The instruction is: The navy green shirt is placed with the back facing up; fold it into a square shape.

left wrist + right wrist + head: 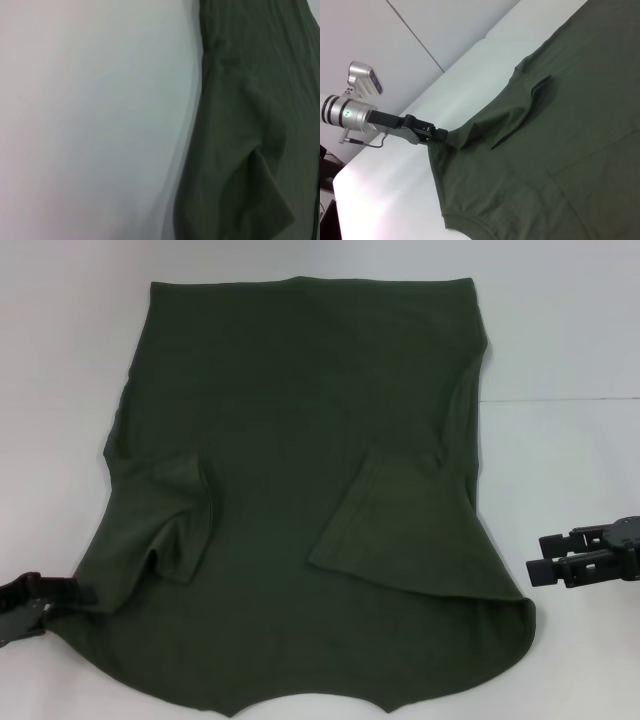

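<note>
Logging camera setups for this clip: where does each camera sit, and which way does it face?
Head view: above, looking forward and down at the navy green shirt on the white table; left gripper at the shirt's edge, right gripper beside it.
Left wrist view: close over the shirt's edge; no robot parts.
Right wrist view: looks across the shirt at the left gripper.
All views share the shirt.

The navy green shirt (300, 490) lies on the table (560, 340), between left hand (85, 593) and right hand (535, 571).
</note>
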Controlling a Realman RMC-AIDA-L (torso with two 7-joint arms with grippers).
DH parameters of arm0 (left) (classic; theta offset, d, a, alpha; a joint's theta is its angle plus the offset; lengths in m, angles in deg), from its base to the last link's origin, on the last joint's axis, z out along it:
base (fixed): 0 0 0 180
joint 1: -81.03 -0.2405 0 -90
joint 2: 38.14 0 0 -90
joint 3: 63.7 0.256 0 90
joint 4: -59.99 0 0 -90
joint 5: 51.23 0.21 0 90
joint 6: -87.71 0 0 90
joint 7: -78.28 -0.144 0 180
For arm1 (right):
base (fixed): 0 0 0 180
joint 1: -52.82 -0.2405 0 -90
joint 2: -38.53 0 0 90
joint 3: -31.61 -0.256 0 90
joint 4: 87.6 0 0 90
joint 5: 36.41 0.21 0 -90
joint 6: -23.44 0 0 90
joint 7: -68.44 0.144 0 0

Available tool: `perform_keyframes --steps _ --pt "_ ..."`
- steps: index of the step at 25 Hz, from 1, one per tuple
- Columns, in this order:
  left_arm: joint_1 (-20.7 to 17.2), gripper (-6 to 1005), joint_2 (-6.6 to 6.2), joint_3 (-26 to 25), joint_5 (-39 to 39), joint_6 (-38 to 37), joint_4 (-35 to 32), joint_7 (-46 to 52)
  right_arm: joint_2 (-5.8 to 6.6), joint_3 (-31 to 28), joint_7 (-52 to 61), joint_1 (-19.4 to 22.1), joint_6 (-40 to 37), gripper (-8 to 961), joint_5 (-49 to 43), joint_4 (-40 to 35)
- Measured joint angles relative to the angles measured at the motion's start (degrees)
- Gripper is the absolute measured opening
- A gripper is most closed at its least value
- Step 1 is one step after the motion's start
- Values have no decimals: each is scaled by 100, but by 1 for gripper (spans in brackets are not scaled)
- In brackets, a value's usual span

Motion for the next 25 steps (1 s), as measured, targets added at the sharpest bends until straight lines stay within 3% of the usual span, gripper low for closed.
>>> perform_keyframes --steps 7,15,25 --pt "0 430 4 -8 -10 55 11 -9 -9 -4 0 -5 0 925 -20 0" --pt "-9 361 7 -25 27 199 5 158 -28 -9 29 3 50 925 -50 6" --pt "-16 34 0 -9 54 153 5 141 -66 -30 512 -53 128 924 -53 9"
